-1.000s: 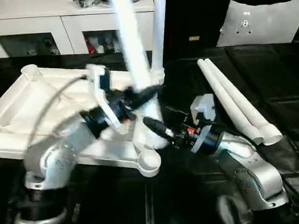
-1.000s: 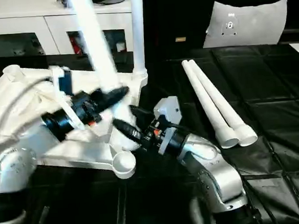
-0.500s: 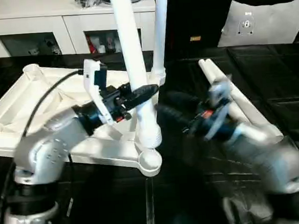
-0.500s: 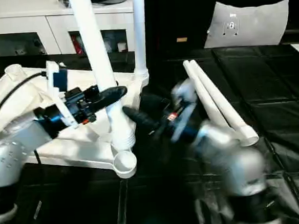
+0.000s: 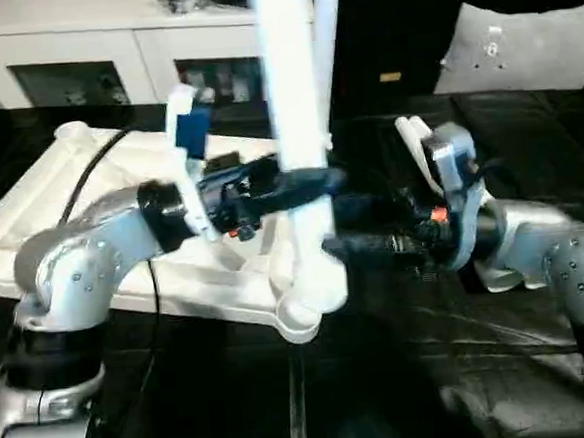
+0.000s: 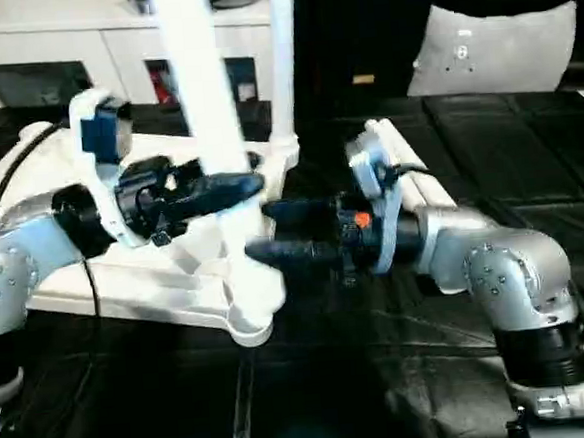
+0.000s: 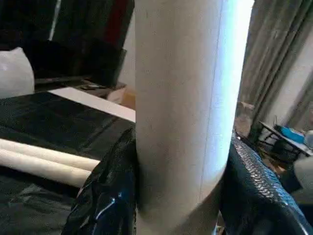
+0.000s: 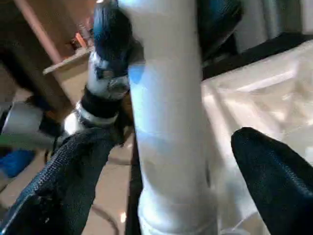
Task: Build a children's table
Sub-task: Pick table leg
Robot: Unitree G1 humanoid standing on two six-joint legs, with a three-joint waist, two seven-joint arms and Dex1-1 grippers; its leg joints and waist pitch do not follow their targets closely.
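Note:
The children's table top (image 5: 79, 184) lies upside down, ribs up, on the black work table. One white leg (image 5: 328, 46) stands in its far right corner socket. My left gripper (image 5: 305, 183) is shut on a second leg (image 5: 292, 99) and holds it nearly upright over the near right corner socket (image 5: 299, 319); I cannot tell whether its end is seated. In the left wrist view both fingers (image 7: 105, 196) press the tube (image 7: 181, 107). My right gripper (image 5: 338, 228) is open, its fingers (image 8: 63, 176) on either side of that leg's lower part (image 8: 166, 122), not touching it.
Two loose legs (image 5: 411, 135) lie on the black work table (image 5: 433, 370) behind my right forearm. A white cabinet (image 5: 110, 51) runs along the back, and a flat pale panel (image 5: 530, 42) leans at the back right.
The held leg has gone from tilted to nearly upright. My right gripper let go of its lower end, swung out to the right, opened wide and now straddles the leg.

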